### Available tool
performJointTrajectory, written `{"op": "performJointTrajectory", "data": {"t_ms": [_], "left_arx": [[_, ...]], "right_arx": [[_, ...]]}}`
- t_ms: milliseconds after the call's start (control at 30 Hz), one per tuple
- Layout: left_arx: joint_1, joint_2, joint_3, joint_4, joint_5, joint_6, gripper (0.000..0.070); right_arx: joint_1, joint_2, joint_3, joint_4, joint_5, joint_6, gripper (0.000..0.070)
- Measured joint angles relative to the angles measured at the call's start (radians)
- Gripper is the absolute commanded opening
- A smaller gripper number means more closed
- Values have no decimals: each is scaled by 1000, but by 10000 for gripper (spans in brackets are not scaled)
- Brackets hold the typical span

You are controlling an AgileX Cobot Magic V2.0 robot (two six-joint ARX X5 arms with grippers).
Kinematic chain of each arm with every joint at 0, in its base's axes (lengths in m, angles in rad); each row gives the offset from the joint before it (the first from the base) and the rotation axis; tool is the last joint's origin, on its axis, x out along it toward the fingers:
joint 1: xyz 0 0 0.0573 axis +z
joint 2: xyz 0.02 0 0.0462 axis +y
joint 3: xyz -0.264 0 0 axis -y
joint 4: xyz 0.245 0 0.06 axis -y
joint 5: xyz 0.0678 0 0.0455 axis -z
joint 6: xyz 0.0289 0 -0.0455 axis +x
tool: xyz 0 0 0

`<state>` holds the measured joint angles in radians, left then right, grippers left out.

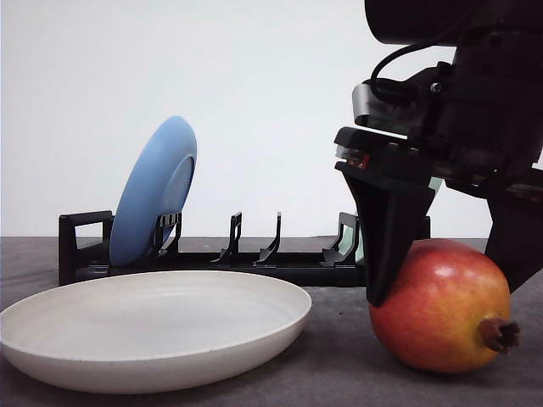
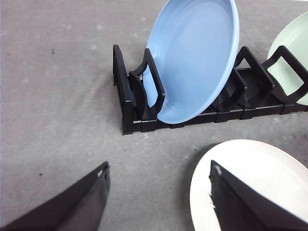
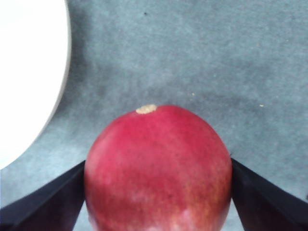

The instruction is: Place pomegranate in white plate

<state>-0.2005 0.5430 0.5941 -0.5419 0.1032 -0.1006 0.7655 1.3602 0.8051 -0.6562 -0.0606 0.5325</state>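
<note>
Beside the white plate, the right hand grips the pomegranate on both sides, fruit resting on the table

The right tool is hiding the pomegranate's upper flanks. The picture's edge is cropping the pale green plate in the rack, and the white plate's near half.

Red-to-orange pomegranate sat on the grey tabletop, brown crown stub pointing sideways, just right of the wide, shallow white plate, not touching it.
</note>
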Motion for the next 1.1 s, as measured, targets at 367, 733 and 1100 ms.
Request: {"op": "performJointTrajectory", "data": {"t_ms": [367,733,1100], "left_arx": [[0,0,0,0,0,3,393],[0,0,0,0,-4,3,393],[0,0,0,0,-23,3,393]], "right_arx": [[19,45,169,-162,-68,-165,461],[137,276,429,-147,-68,-273,461],[188,478,536,-46,-69,-322,462]]}}
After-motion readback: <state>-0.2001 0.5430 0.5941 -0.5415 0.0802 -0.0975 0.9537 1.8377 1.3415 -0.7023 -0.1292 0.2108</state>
